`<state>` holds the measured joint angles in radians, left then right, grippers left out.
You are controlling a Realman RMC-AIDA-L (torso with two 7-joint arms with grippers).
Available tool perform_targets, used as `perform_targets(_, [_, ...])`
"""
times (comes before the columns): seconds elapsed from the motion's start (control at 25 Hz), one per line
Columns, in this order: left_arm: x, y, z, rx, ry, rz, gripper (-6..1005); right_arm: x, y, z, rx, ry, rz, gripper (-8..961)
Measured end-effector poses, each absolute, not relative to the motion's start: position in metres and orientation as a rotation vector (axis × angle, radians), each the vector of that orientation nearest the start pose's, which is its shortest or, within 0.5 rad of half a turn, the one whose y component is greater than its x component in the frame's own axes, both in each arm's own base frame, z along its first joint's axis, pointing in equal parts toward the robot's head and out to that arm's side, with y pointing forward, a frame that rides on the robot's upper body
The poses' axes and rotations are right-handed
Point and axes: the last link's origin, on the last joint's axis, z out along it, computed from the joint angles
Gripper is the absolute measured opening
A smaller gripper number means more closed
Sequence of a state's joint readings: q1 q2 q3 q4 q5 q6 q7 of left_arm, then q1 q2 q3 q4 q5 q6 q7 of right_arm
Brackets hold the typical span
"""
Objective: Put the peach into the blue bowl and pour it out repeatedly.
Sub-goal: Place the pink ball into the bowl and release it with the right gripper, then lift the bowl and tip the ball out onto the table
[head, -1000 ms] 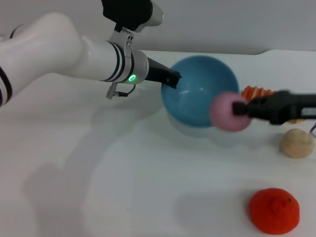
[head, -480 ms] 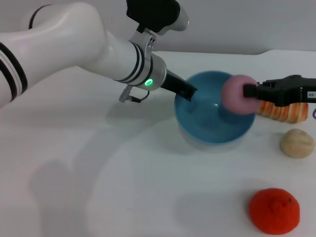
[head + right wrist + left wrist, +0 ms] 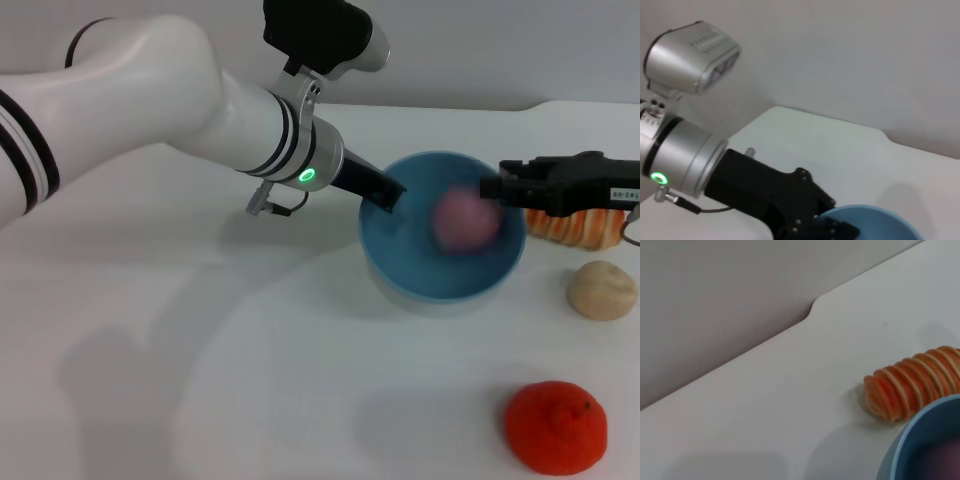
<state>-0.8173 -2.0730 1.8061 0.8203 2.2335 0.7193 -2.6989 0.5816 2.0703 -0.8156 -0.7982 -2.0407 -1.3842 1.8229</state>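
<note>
The blue bowl [image 3: 430, 285] stands on the white table, right of centre in the head view. My left gripper [image 3: 386, 196] is shut on its far-left rim. The pink peach [image 3: 465, 218] is a blur inside the bowl, free of any gripper. My right gripper [image 3: 492, 188] is open and empty just above the bowl's right rim. The left wrist view shows the bowl's rim [image 3: 920, 437] with a pinkish shade inside. The right wrist view shows the left gripper [image 3: 812, 225] clamped on the bowl's rim [image 3: 875, 220].
An orange striped toy [image 3: 575, 226] lies behind the right gripper and also shows in the left wrist view [image 3: 910, 390]. A beige round lump [image 3: 601, 290] lies right of the bowl. A larger orange-red fruit [image 3: 555, 427] lies at the front right.
The right gripper carried the peach up over the bowl and let it go; the peach dropped into the bowl. The left gripper brought the bowl slightly rightward and toward the front.
</note>
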Motion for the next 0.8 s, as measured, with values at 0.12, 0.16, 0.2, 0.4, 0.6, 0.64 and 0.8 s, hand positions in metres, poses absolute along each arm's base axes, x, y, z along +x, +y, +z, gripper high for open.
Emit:
perform_targets(0.12, [-0.148,0.404,-0.112,-2.518,-0.877,0.068,-1,0.249,0.371,0.014,-2.580,0.944,0.527,457])
perform_targets(0.16, [-0.148,0.404,-0.112,-2.517,-0.879,0.069,-1,0.253,0.371,0.016,-2.566,0.935,0.527,485])
perform_targets(0.2, [-0.149,0.404,-0.112,-2.515,-0.880,0.070,-1,0.256,0.370,0.018,-2.553,0.932,0.532,490])
perform_targets(0.4, [-0.149,0.406,-0.110,-2.508,-0.869,0.063,-1,0.274,0.359,0.040,-2.411,0.856,0.692,515])
perform_targets(0.6, [-0.139,0.415,-0.102,-2.503,-0.717,0.093,-1,0.311,0.334,0.060,-2.251,0.784,0.724,541])
perform_targets(0.64, [-0.136,0.416,-0.101,-2.501,-0.687,0.096,-1,0.323,0.326,0.063,-2.199,0.811,0.728,546])
perform_targets(0.8, [-0.119,0.418,-0.103,-2.490,-0.454,0.112,-2,0.359,0.302,0.067,-2.013,0.882,0.776,566])
